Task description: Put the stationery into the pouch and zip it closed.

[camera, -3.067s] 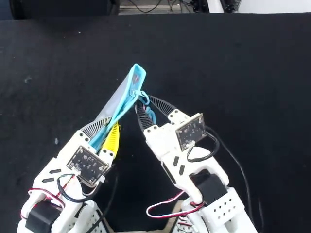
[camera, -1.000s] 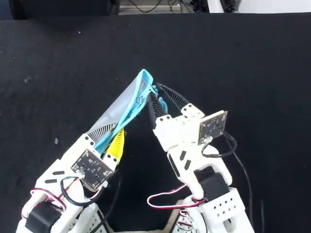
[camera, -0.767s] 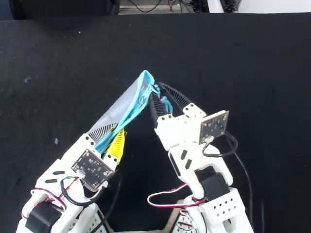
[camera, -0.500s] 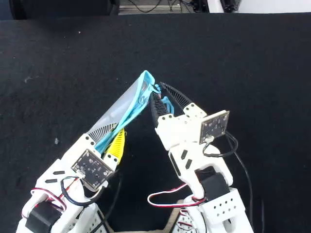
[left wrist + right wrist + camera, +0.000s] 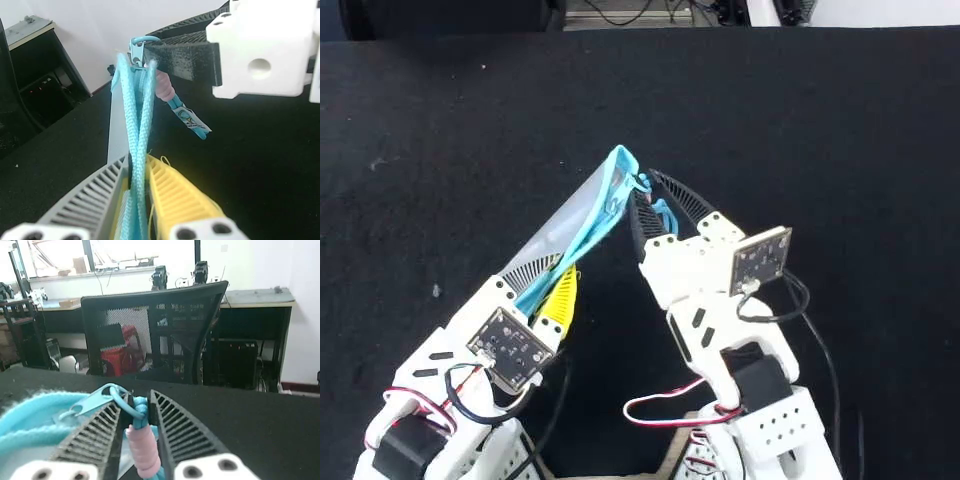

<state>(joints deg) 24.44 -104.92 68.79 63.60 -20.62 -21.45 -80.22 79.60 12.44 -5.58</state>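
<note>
The left gripper [image 5: 550, 275] is clamped on the near end of the pouch [image 5: 575, 215], which slants away from it toward one o'clock over the black table [image 5: 820, 120]. At the pouch's far tip, on its four o'clock side, the right gripper [image 5: 645, 197] pinches the zipper cord [image 5: 140, 440].

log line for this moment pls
left gripper: jaws shut on pouch | right gripper: jaws shut on zipper pull | pouch: held aloft

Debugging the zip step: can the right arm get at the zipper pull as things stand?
Probably yes: the right gripper pinches the zipper pull by its cord at the pouch end, nothing in between.
</note>
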